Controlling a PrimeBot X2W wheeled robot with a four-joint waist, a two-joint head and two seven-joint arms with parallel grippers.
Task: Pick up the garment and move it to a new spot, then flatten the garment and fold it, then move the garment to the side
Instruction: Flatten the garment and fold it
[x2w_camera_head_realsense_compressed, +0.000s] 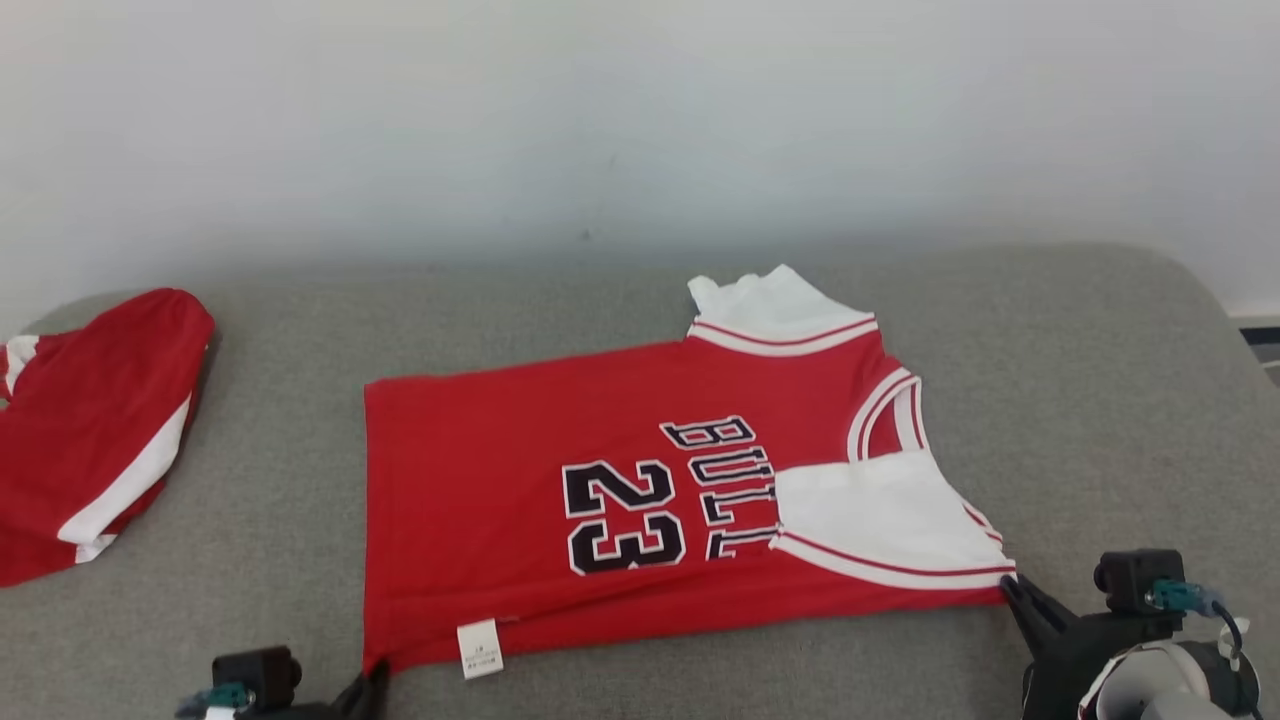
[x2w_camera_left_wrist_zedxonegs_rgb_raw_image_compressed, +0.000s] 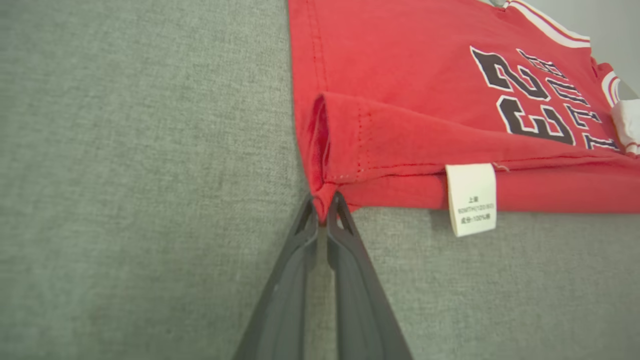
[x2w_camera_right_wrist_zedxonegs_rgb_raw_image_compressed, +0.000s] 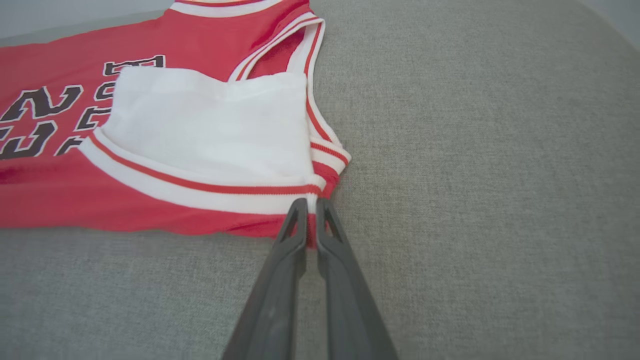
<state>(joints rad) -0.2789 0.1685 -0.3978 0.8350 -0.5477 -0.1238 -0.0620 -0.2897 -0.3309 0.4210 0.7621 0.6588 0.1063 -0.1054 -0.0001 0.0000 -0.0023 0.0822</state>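
Observation:
A red basketball jersey, the garment (x2w_camera_head_realsense_compressed: 520, 470), lies spread on the grey cushion with black "BULLS 23" lettering and white trim. Its white sleeve (x2w_camera_head_realsense_compressed: 880, 515) is folded inward over the chest. My left gripper (x2w_camera_head_realsense_compressed: 375, 680) is shut on the garment's near hem corner (x2w_camera_left_wrist_zedxonegs_rgb_raw_image_compressed: 322, 200), low at the left. My right gripper (x2w_camera_head_realsense_compressed: 1010, 588) is shut on the near shoulder corner (x2w_camera_right_wrist_zedxonegs_rgb_raw_image_compressed: 312, 227), by the red-and-white armhole trim. A white care label (x2w_camera_left_wrist_zedxonegs_rgb_raw_image_compressed: 471, 199) hangs from the near edge, a little right of the left fingertips.
A second red-and-white garment (x2w_camera_head_realsense_compressed: 90, 430) lies crumpled at the cushion's far left edge. The grey cushion (x2w_camera_head_realsense_compressed: 1100, 400) ends against a pale wall behind, and its right end curves off near the right arm.

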